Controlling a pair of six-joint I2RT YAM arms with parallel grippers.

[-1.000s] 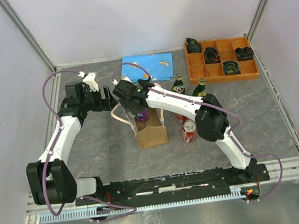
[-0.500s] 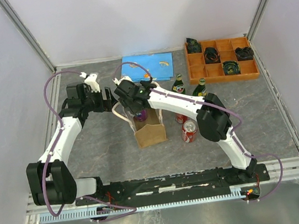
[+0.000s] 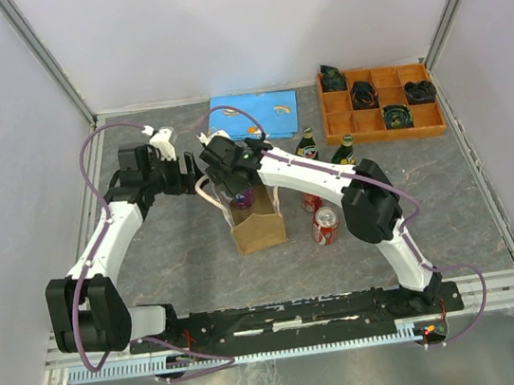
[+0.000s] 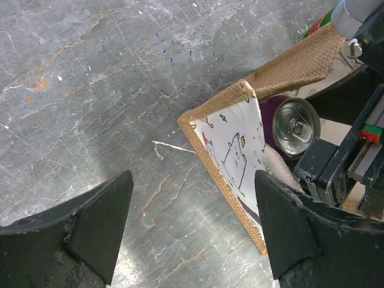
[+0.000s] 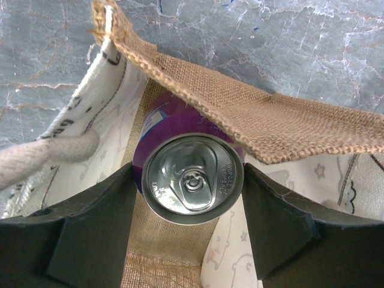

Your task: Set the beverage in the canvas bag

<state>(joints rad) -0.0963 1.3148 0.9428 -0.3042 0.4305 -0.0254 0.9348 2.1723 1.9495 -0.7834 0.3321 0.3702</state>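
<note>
The canvas bag (image 3: 260, 226) stands upright mid-table, tan burlap with a white printed lining. My right gripper (image 3: 235, 182) reaches down into its open mouth and is open around a purple beverage can (image 5: 193, 178), one finger on each side of it. The can sits inside the bag's walls (image 5: 270, 126), and a cream handle (image 5: 48, 156) hangs at the left. My left gripper (image 3: 191, 175) is open and empty just left of the bag. In the left wrist view its right finger (image 4: 288, 228) is next to the bag's edge (image 4: 231, 150), and the can top (image 4: 295, 127) shows there.
Two red cans (image 3: 325, 225) stand right of the bag, with two green bottles (image 3: 307, 145) behind them. An orange compartment tray (image 3: 380, 103) holding dark parts is at the back right. A blue sheet (image 3: 253, 112) lies at the back.
My right gripper at the can has hardly moved, and neither has the bag. My left gripper has edged slightly to the right.
</note>
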